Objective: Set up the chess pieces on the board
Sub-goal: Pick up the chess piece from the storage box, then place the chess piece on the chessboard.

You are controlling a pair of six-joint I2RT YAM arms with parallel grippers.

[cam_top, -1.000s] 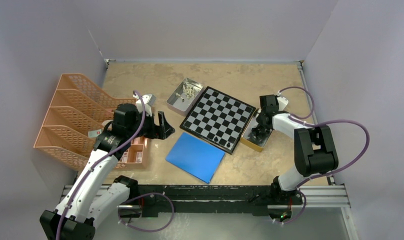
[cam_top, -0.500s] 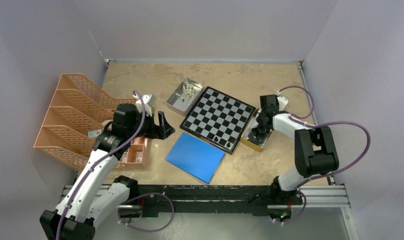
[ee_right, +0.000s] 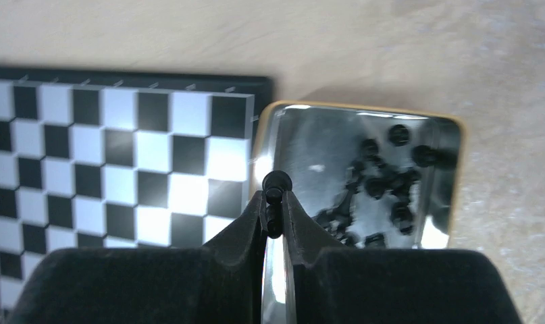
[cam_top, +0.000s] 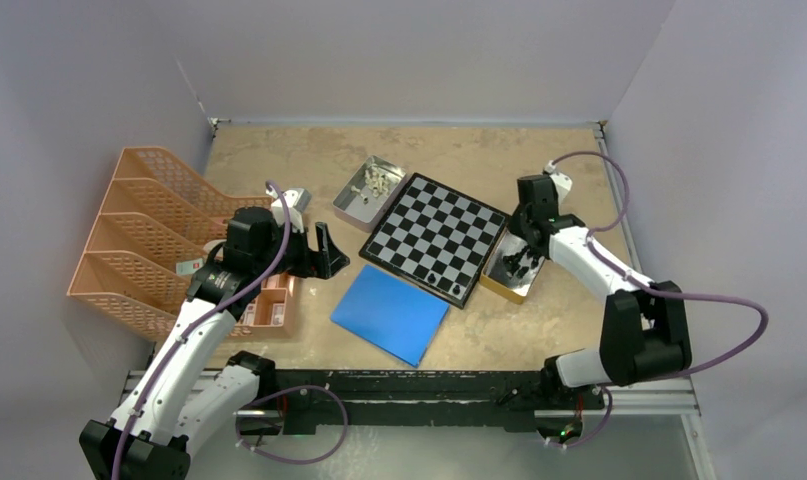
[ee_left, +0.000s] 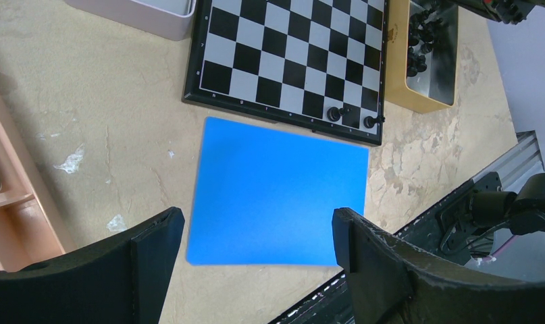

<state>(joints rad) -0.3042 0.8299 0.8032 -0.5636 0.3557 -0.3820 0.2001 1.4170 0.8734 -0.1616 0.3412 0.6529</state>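
Note:
The chessboard lies mid-table, also in the left wrist view and the right wrist view. Two black pieces stand on its near edge, seen too in the left wrist view. My right gripper is shut on a black chess piece, held above the gold-rimmed tin of several black pieces, right of the board. Cream pieces lie in a silver tin. My left gripper is open and empty above the blue sheet.
An orange mesh file rack and a small orange tray stand at the left. The silver tin touches the board's far-left side. The blue sheet lies near the front rail.
My right gripper has lifted up and back out of the gold-rimmed tin with a black piece in it. The left arm has not moved.

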